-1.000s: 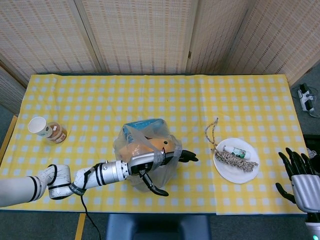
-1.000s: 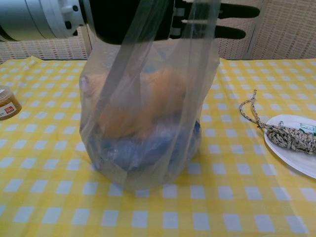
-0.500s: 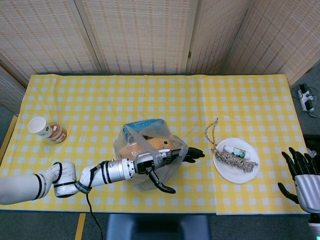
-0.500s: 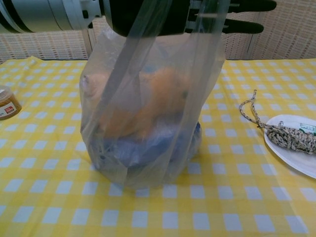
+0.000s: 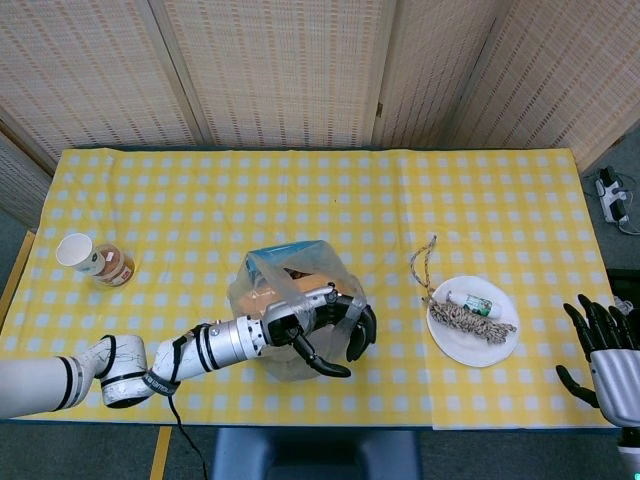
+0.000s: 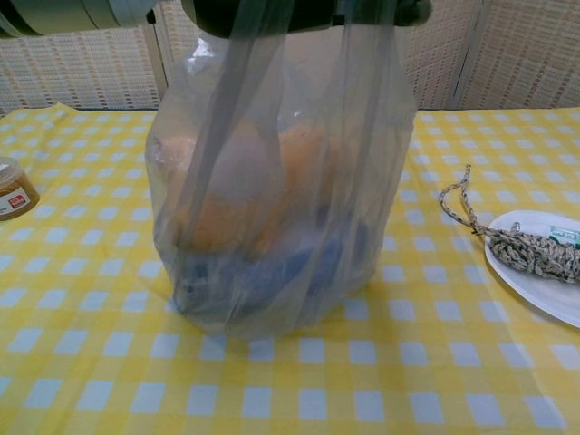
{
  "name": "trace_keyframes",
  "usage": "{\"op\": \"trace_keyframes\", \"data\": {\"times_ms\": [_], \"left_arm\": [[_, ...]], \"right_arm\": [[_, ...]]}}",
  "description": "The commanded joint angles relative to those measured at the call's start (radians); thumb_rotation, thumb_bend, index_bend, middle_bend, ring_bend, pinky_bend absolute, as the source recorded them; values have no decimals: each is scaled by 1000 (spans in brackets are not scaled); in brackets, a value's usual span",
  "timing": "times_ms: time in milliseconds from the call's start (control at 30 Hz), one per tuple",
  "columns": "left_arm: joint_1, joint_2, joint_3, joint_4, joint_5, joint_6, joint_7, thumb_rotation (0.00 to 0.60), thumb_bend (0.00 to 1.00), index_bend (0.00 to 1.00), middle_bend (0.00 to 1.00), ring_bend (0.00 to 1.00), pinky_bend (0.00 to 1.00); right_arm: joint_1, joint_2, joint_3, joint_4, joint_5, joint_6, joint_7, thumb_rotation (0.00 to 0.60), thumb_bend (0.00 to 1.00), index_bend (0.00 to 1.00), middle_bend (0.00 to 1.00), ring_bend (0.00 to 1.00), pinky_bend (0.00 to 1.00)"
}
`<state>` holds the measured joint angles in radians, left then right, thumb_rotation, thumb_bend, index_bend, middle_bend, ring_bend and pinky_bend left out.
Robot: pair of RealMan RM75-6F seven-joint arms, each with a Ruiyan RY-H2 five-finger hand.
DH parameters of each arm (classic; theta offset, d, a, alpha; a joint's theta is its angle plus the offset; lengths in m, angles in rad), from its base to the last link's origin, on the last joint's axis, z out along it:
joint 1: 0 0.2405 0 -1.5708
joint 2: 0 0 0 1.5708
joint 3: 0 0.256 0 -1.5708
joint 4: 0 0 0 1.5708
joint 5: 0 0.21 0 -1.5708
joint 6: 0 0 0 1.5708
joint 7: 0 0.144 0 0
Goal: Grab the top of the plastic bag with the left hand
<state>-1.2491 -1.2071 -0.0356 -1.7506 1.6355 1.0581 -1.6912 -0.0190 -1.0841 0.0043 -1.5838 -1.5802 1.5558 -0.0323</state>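
Note:
A clear plastic bag (image 5: 290,300) (image 6: 272,208) holding orange and blue items stands near the table's front middle. My left hand (image 5: 325,325) (image 6: 299,11) is over the bag's top with its fingers curled down around the gathered plastic, and the handles stretch upward from it in the chest view. My right hand (image 5: 600,355) hovers at the right edge, off the table, with fingers apart and nothing in it.
A white plate (image 5: 495,345) (image 6: 544,304) holds a coil of rope (image 5: 470,318) and a small bottle (image 5: 470,301); the rope's tail trails toward the back of the table. A paper cup (image 5: 76,250) and a small jar (image 5: 115,268) (image 6: 14,188) sit at the left.
The left hand's fingers, stretched out over the bag before, have curled down onto its top. The bag's upper part is pulled taller. The right hand has shifted slightly to the right.

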Motion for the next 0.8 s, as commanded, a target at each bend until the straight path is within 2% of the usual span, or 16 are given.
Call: {"op": "trace_keyframes", "data": {"times_ms": [33,167,300,467,700,800], "left_arm": [[55,11,-39,-85,-136,-33,159,600,331,782,911,809,813],[89,28,-63,-138,-224,-57,243,600,469,835,966,868,869],[126,47,-90,-184,-280,-58,343,600,515,838,970,880,887],[162,69,-130,-231,-313,-57,403,600,578,850,994,916,928],[193,130,-197,-288,-336,-90,426,600,600,855,1000,927,940],[194,184,-256,-306,-359,-119,413,600,601,855,1000,927,940]], "right_arm": [[1,-1,1,-1,2,-2,-4,600,312,0,0,0,0],[2,-2,2,-1,8,-8,-7,600,312,0,0,0,0],[5,-3,3,-3,11,-15,-12,600,312,0,0,0,0],[6,-5,1,-5,10,-19,-20,600,312,0,0,0,0],[3,-6,-1,-6,7,-14,-24,600,312,0,0,0,0],[2,-6,0,-6,8,-12,-24,600,312,0,0,0,0]]}}
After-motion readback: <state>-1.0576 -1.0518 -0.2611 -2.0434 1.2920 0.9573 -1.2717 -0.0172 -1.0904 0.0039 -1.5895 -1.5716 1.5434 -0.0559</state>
